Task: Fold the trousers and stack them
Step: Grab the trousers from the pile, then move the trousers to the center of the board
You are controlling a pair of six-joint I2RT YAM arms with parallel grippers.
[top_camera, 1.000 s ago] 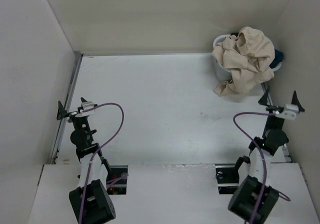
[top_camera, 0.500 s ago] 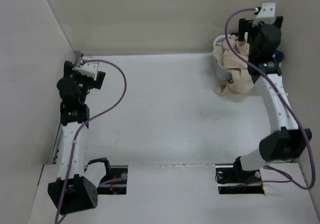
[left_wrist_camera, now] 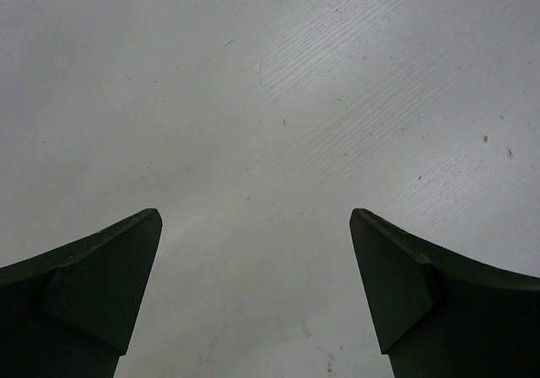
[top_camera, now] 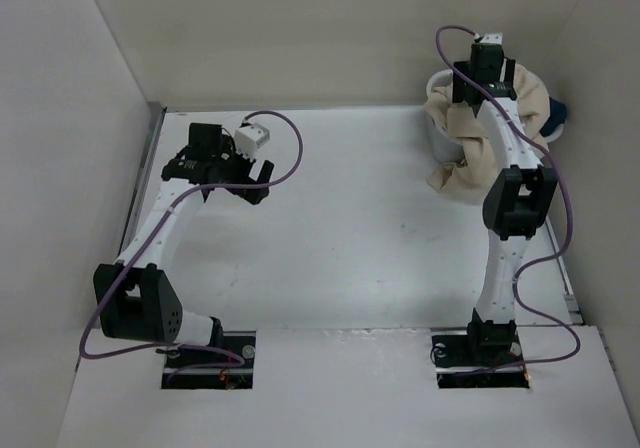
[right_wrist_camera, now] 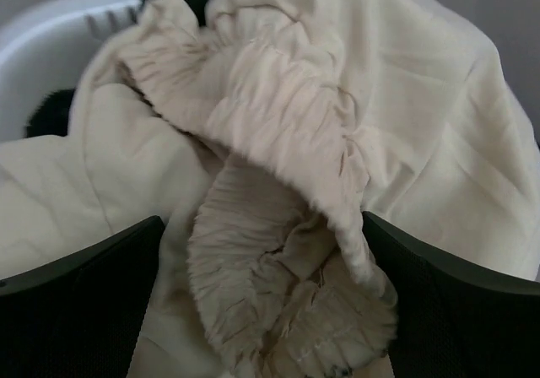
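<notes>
So, nearest first: the left gripper (top_camera: 258, 181) is held low over bare table (top_camera: 350, 228) on the left side. Its fingers (left_wrist_camera: 101, 285) are spread wide and nothing is caught between them.

Way off in the far right corner, the trousers (top_camera: 455, 118) are heaped over a white basket (top_camera: 438, 140), well apart from that left gripper. The right gripper (top_camera: 480, 80) is still moving, right at the heap, with its jaws apart. In the wrist view a ruffled, gathered band of the beige cloth is framed between the two tips. Whether the cloth is actually touched can't be told.

As for direction, no clean long axis can be made out, since everything is crumpled. One end is draped over the basket's near rim and hangs down to the table, so the spill runs roughly far to near. A dark blue garment (top_camera: 556, 113) is glimpsed at the basket's right edge.
</notes>
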